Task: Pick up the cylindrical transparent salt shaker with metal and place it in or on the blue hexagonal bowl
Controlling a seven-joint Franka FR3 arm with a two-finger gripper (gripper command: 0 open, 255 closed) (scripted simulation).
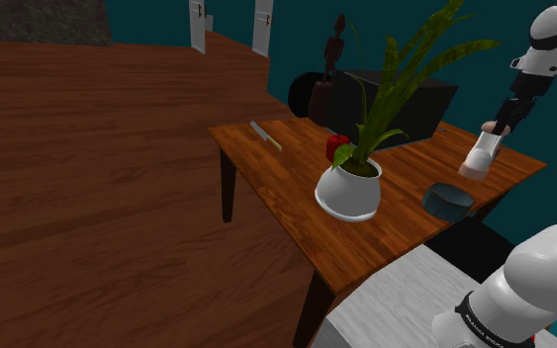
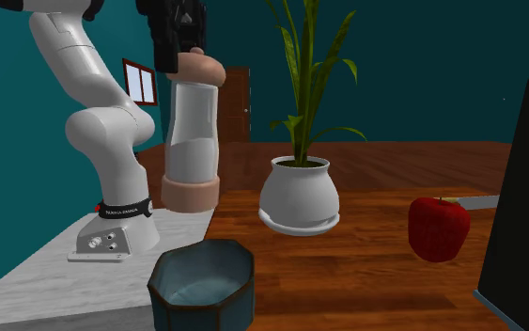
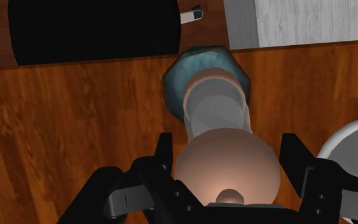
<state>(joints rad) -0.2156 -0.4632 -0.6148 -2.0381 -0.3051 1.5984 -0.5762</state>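
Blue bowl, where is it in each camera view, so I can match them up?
Shoulder view: the blue bowl sits on the table toward the lower right, just below the held salt shaker.
Second exterior view: bottom foreground, left of centre.
Wrist view: beyond the salt shaker's far end, partly hidden by it.
Shared landmark: the white plant pot, near the bowl in every view.

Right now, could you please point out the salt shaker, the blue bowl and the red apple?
salt shaker (image 2: 193,132), second exterior view, middle of its body.
blue bowl (image 2: 239,301), second exterior view, outer wall.
red apple (image 2: 438,228), second exterior view, its front.
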